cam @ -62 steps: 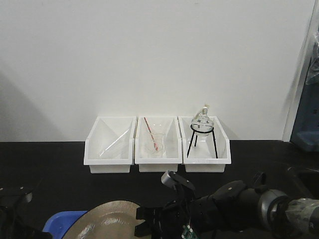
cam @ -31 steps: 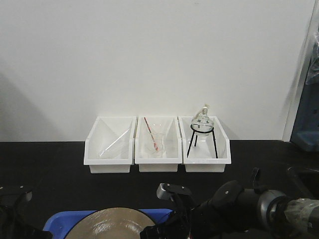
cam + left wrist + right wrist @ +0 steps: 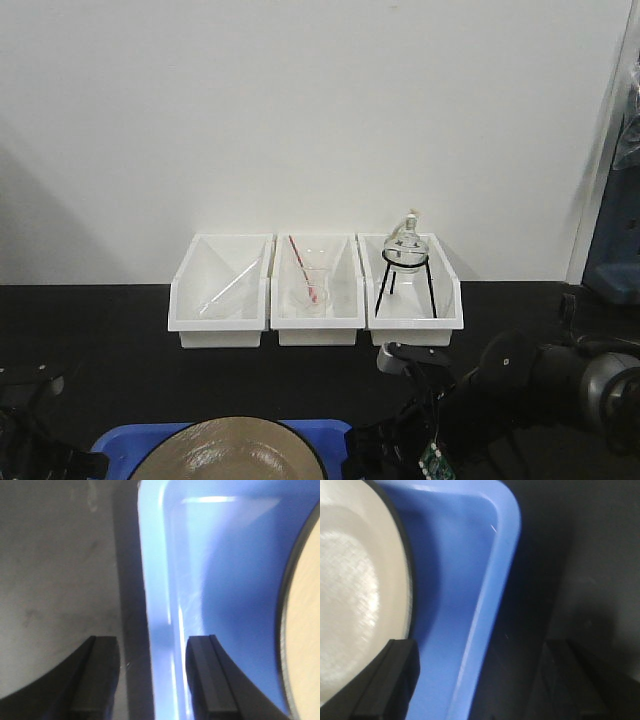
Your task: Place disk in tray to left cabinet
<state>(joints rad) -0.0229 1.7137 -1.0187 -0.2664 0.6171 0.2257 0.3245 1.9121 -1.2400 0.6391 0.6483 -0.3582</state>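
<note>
The blue tray (image 3: 120,440) lies at the front edge of the black tabletop. The tan disk (image 3: 232,450) with its thin black rim lies flat in it. My left gripper (image 3: 154,676) is open, with the tray's left lip (image 3: 159,630) between the jaws; one finger (image 3: 100,676) is outside and the other is inside. The disk's edge (image 3: 305,630) shows at the right. My right gripper (image 3: 477,680) is open astride the tray's right lip (image 3: 487,605), with the disk (image 3: 355,590) to its left. The cabinet is out of view.
Three white bins stand in a row against the white wall: one with a glass rod (image 3: 220,292), one with a beaker (image 3: 315,285), and one with a glass flask on a black tripod (image 3: 407,255). A blue-grey object (image 3: 615,250) stands at the right edge.
The disk, tilted and off to the left a second ago, now lies flat and centred in the tray. My right arm has let it go and moved right to the tray's right lip.
</note>
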